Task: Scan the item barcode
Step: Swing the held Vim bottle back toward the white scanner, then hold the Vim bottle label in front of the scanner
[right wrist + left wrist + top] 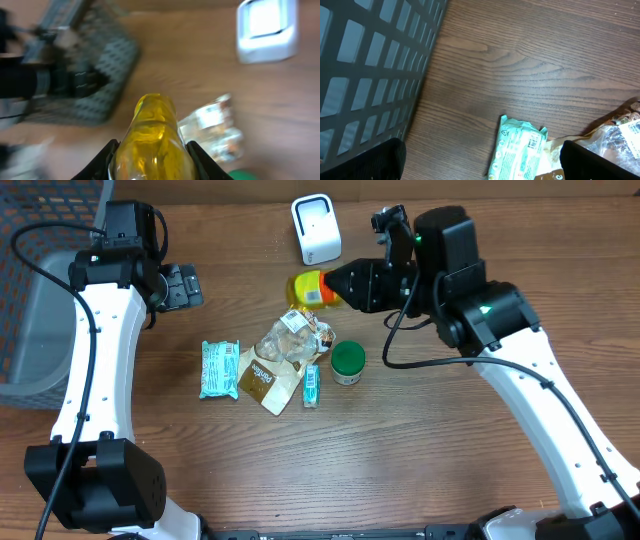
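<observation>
Overhead view, desk seen from above, 12 o'clock at the far edge. My right fingers pinch the yellow bottle from both sides, part-way closed on its body. It is held lying roughly level above the desk, its free end pointing toward 9 o'clock. The white scanner stands just beyond it at 12 o'clock, near but not touching. My left fingers are spread wide and hold nothing, off at 9 o'clock from the bottle.

Handling, as a judgement: the bottle looks like smooth, glossy plastic with liquid inside. It is likely rigid enough to take a firm squeeze, moderately heavy for its size, and slippery where the wall curves. The grip seems to sit on the rounded body. The wrist view is too blurred to show where the barcode lies, so the label face may need turning toward the scanner. Any such rotation risks the bottle creeping between the pads.

Surroundings: a heap lies on the desk at 6 o'clock from the bottle. It comprises a teal packet, a crinkled clear bag, a brown pouch, a small teal stick and a green-lidded jar. A grey basket occupies the 9 o'clock edge. Nothing stands between bottle and scanner; the clear bag, just below the bottle, is the nearest thing to snag if the bottle dips.
</observation>
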Robot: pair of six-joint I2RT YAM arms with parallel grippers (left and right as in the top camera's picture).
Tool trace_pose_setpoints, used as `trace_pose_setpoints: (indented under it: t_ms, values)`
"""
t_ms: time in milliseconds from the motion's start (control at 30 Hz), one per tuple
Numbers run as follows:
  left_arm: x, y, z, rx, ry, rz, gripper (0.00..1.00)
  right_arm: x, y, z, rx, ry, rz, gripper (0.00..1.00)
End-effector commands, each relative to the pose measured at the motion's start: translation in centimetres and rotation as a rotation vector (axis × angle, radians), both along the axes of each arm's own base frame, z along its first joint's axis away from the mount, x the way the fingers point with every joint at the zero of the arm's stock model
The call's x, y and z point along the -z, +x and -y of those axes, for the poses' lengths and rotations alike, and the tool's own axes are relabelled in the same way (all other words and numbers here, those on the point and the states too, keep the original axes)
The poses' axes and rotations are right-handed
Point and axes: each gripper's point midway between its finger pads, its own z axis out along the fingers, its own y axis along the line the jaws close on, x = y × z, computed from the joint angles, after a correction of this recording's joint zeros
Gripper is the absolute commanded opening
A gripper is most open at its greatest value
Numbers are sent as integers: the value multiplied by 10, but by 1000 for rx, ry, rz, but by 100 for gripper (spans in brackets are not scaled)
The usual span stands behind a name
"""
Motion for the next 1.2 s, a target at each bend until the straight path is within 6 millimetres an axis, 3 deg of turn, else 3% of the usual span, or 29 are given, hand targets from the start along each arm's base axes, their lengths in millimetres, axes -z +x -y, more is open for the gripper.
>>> trace_pose_setpoints:
  t_ms: [0,167,267,333,500,800,900,1033,1167]
  values:
    - [-9,3,2,6,8,26,100,0,34,16,116,-243,211,10]
    - [-9,3,2,6,8,26,100,11,62,-2,68,-432,410,10]
    - [-9,3,2,6,8,26,100,23,79,-22,-45,-546,547,9]
    - [-9,3,2,6,8,26,100,33,92,-31,-110,-632,639,3]
    - [-9,3,2,6,8,26,100,57,131,-38,-103,-782,782,4]
    - [-9,3,2,6,8,26,100,105,162,-51,-220,-983,932,4]
    - [-9,3,2,6,8,26,100,103,170,-54,-219,-1018,1004,4]
    - [-9,3,2,6,8,26,100,72,179,-53,-137,-1005,1118,4]
    - [-9,3,2,6,8,26,100,65,184,-49,-129,-979,1147,4]
